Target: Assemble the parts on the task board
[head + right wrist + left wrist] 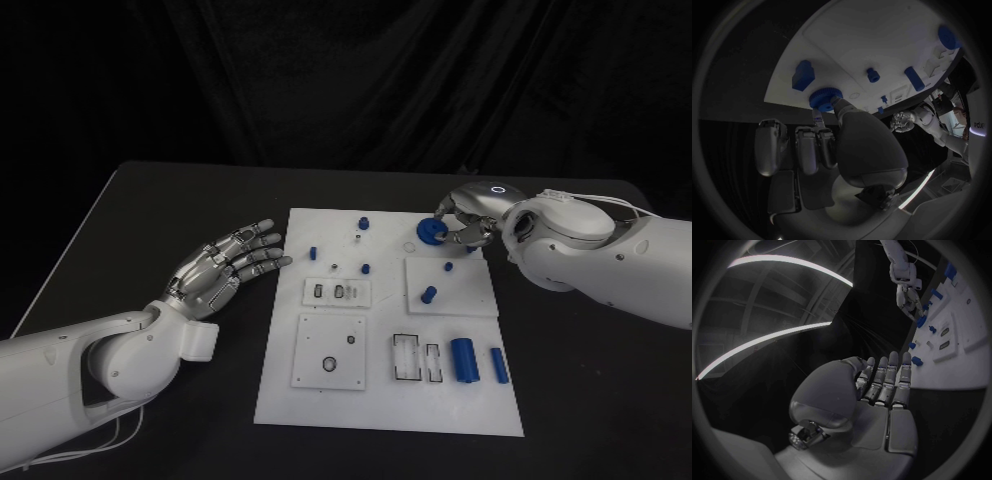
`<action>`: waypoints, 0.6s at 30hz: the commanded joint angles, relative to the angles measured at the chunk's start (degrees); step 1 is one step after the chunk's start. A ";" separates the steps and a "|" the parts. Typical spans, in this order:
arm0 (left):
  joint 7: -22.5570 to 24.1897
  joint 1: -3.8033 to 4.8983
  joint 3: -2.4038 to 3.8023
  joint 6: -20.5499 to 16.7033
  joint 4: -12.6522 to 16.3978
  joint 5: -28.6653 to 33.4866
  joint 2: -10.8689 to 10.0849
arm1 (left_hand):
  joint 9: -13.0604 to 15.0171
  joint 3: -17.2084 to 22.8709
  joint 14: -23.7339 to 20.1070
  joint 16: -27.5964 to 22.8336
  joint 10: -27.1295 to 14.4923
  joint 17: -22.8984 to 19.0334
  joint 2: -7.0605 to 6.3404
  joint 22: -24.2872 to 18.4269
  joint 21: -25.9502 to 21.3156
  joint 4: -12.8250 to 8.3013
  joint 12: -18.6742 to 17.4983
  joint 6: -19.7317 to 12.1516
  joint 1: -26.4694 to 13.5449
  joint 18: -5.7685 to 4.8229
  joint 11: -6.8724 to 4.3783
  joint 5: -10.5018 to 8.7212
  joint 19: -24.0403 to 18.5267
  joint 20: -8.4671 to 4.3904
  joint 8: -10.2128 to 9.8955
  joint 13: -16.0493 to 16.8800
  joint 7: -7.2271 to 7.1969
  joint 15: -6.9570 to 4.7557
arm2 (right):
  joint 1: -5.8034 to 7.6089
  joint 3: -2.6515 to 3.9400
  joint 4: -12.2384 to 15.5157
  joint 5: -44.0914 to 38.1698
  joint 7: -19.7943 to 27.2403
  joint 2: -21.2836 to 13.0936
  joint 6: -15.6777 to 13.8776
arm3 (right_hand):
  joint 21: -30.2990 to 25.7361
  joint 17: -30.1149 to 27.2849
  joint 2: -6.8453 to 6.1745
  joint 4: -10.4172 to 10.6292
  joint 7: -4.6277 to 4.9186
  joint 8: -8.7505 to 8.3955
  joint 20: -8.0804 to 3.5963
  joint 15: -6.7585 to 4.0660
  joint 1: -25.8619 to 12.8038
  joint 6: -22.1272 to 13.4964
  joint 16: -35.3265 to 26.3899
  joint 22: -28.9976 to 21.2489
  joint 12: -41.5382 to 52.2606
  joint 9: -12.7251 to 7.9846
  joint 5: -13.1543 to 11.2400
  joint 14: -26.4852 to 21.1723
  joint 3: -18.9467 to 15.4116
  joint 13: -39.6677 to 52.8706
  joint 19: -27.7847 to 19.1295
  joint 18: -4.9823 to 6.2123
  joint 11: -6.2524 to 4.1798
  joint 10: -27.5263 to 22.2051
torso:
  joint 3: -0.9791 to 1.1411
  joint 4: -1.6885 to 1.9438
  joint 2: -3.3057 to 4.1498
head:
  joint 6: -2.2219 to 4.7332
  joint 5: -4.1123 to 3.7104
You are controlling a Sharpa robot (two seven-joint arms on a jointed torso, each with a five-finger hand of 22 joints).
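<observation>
Head view: right hand (464, 222) pinches blue gear (431, 231) at task board (387, 415) far edge, prob. for seating.
Left hand (224, 265) empty, fingers spread, parked left of board, out of the way.

Dim scene, black backdrop; wrist views fisheye-warped.

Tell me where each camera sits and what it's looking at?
Head view: on the robot's head, looking down at the white board; both arms show.
Left wrist view: behind the left hand, looking across the table at the board's edge.
Right wrist view: behind the right hand, which pinches the blue gear.
Shared: the gear also shows in the head view.
</observation>
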 commanded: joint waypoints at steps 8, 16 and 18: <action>1.86 0.00 0.03 1.08 -0.09 0.18 -0.06 | 0.03 0.41 0.18 0.29 0.13 0.08 0.04 0.07 0.31 -0.04 0.26 -0.22 -0.54 -0.71 0.50 0.23 -0.43 0.15 0.17 0.09 0.38 0.40 | -0.91 -0.50 1.04 -2.21 -0.67 -0.66 -1.67 | -0.66 14.47 0.83 -2.25 -3.00 6.99 -1.91 -2.32 0.28 2.02 -0.17 9.90 0.15 7.55 8.98 5.62 0.18 15.08 -0.19 1.02 -2.63 5.97 | 0.00 -0.02 0.01 | -0.06 0.49; 1.80 -0.01 0.03 0.96 0.03 0.18 -0.26 | 0.03 0.51 0.18 0.31 0.15 0.08 0.05 0.10 0.34 -0.05 0.28 -0.19 -0.61 -0.72 0.55 0.22 -0.47 0.16 0.18 0.10 0.43 0.43 | 0.51 -0.48 3.74 -2.33 -0.68 -1.51 -3.83 | -0.31 14.81 0.59 -2.65 -2.66 9.51 -2.03 -2.37 -0.48 1.06 0.00 10.33 0.15 10.61 13.18 5.84 0.93 15.08 0.37 0.84 -2.47 5.97 | 0.00 0.00 0.00 | 0.10 0.40; 1.79 -0.01 0.03 0.92 0.06 0.18 -0.27 | 0.03 0.51 0.18 0.32 0.15 0.08 0.05 0.10 0.34 -0.05 0.28 -0.19 -0.61 -0.72 0.55 0.22 -0.47 0.16 0.18 0.10 0.43 0.43 | 1.27 -0.48 4.94 -2.34 -0.70 -1.66 -4.19 | -0.26 14.84 0.58 -2.66 -2.67 9.64 -2.03 -2.37 -0.54 1.05 0.02 10.37 0.15 10.76 13.26 5.86 0.97 15.08 0.42 0.82 -2.45 5.97 | -0.01 -0.04 -0.01 | 0.17 0.51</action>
